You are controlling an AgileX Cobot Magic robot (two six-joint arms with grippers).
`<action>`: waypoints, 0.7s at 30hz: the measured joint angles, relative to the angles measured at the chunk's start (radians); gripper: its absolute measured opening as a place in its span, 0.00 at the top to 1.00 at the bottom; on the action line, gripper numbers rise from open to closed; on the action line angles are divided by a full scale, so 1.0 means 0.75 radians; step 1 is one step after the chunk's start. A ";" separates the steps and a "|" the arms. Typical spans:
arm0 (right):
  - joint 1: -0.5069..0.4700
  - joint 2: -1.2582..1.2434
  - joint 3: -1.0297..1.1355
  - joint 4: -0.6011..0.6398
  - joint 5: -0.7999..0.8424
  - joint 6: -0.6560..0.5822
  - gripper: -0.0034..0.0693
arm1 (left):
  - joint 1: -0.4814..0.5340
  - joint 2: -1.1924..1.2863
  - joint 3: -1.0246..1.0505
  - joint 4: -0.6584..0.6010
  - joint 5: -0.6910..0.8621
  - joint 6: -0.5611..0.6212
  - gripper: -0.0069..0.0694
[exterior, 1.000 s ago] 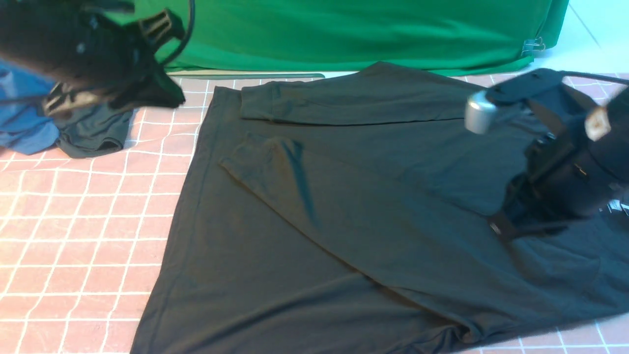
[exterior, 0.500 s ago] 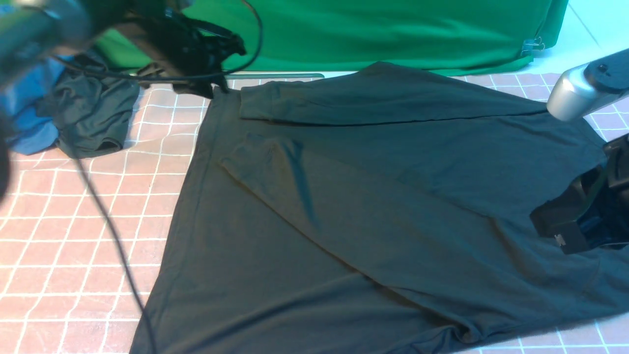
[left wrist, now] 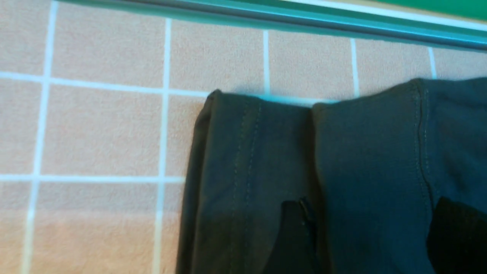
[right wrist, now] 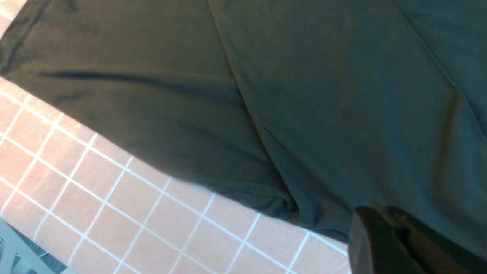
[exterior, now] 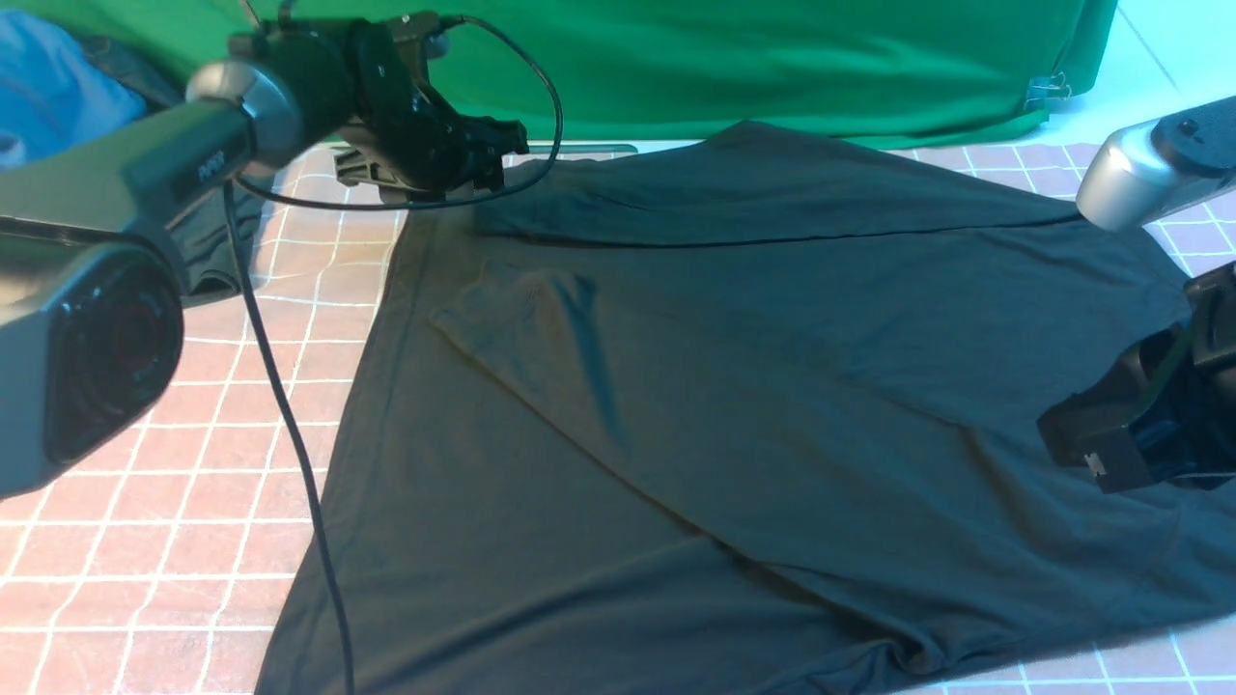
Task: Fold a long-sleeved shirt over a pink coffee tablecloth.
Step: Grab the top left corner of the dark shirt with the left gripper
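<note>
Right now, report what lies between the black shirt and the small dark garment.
In the front view, only bare pink tablecloth lies between shirt and dark garment; the left arm's cable crosses above.

You will see the long-sleeved shirt (exterior: 734, 386) as uniform black across every visible surface. The pink coffee tablecloth (exterior: 145, 541) is dusty pink with a thin white square grid. The backdrop cloth (exterior: 724, 68) is plain bright green. The crumpled garment (exterior: 48, 87) is blue.

surface: pink coffee tablecloth (exterior: 145, 541) | on it: long-sleeved shirt (exterior: 724, 386), flat | far-left: dark garment (exterior: 205, 259)
</note>
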 joint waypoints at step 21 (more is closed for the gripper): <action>0.000 0.000 0.000 0.000 -0.020 0.005 0.89 | -0.003 0.077 -0.002 -0.119 -0.021 0.216 0.83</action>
